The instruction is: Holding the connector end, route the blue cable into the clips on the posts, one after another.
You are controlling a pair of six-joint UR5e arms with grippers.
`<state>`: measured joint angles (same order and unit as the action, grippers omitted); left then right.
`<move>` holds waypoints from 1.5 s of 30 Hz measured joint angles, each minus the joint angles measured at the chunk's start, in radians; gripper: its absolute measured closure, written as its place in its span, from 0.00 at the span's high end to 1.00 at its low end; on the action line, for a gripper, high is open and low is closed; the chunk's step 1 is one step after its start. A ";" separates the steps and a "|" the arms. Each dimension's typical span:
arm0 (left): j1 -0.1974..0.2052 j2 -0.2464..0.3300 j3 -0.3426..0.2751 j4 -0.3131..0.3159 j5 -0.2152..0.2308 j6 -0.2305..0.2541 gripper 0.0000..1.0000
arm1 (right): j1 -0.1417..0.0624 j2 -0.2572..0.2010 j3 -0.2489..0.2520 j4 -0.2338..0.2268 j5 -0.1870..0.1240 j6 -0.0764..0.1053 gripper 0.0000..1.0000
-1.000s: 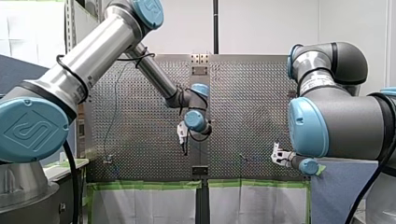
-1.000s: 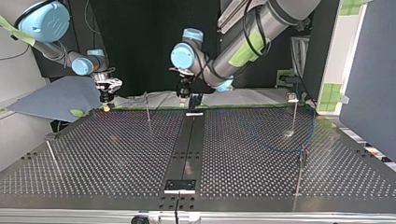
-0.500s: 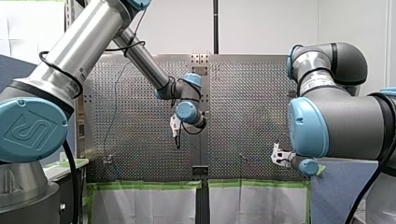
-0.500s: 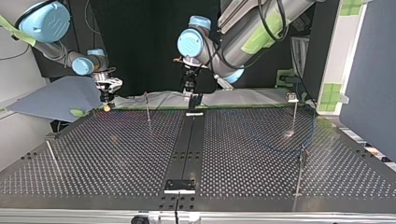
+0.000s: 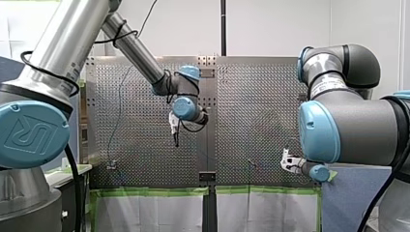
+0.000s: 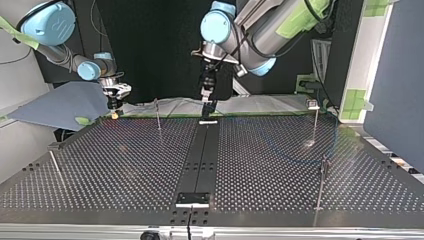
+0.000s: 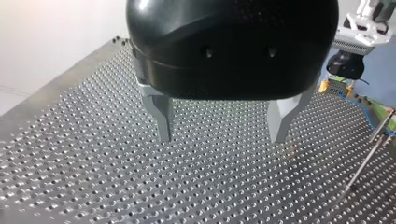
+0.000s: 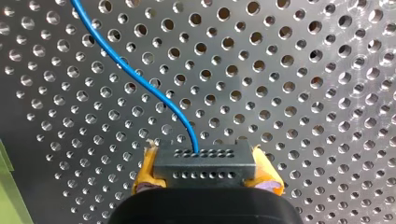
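The thin blue cable [image 8: 193,137] ends in a dark grey rectangular connector block [image 8: 204,158] with rows of small holes. The block is clamped between the yellow pads [image 8: 266,173] of my right gripper [image 8: 205,175], whose fingers are closed on its two short sides. From the block's far face the cable curves away ahead of the gripper, over the perforated metal surface [image 8: 303,93].

In the top view my right gripper [image 6: 115,104] hangs at the surface's far edge on the view's left, its tip close to the holes and just beside a blue-grey sheet [image 6: 60,107]. One thin metal post [image 6: 158,115] stands upright near it. A second post [image 6: 316,122] at the view's far right carries a small clip [image 6: 313,104] on top, and a third post [image 6: 321,187] stands nearer the camera on that side. The cable shows only faintly on the surface between these right-hand posts.

My left gripper [image 7: 223,137] has a black body and bare metal fingers [image 7: 159,116] spread wide with nothing between them, and it hovers above the surface. In the top view it [image 6: 206,97] hangs near the far edge over the dark centre strip [image 6: 200,155], well apart from my right gripper.
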<state>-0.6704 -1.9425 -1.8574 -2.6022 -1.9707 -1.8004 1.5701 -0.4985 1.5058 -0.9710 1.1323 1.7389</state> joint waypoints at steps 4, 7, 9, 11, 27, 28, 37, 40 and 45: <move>0.000 0.036 -0.036 0.000 -0.001 0.008 1.00 | -0.002 0.000 0.000 0.001 0.006 -0.007 0.00; 0.000 0.065 -0.065 -0.001 -0.001 0.010 1.00 | -0.005 -0.001 0.000 0.003 0.022 -0.024 0.00; 0.000 0.086 -0.085 -0.001 -0.001 0.010 1.00 | -0.006 -0.001 0.000 0.003 0.031 -0.031 0.00; 0.001 0.104 -0.104 -0.001 -0.001 0.010 1.00 | -0.007 -0.001 0.000 0.003 0.037 -0.036 0.00; 0.000 0.270 -0.268 -0.001 -0.001 0.010 1.00 | -0.012 -0.068 -0.004 0.065 0.044 -0.076 0.00; 0.000 0.278 -0.274 -0.001 -0.001 0.010 1.00 | -0.011 -0.080 -0.004 0.071 0.045 -0.078 0.00; 0.000 0.340 -0.289 -0.001 -0.001 0.010 1.00 | -0.003 -0.112 -0.005 0.102 0.041 -0.083 0.00; 0.000 0.343 -0.290 -0.001 -0.001 0.010 1.00 | -0.003 -0.113 -0.005 0.104 0.041 -0.083 0.00; 0.000 0.343 -0.290 -0.001 -0.001 0.010 1.00 | -0.003 -0.113 -0.005 0.104 0.041 -0.083 0.00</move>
<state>-0.6707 -1.5993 -2.1472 -2.6034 -1.9718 -1.7901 1.5670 -0.6113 1.5012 -0.8669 1.1736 1.6555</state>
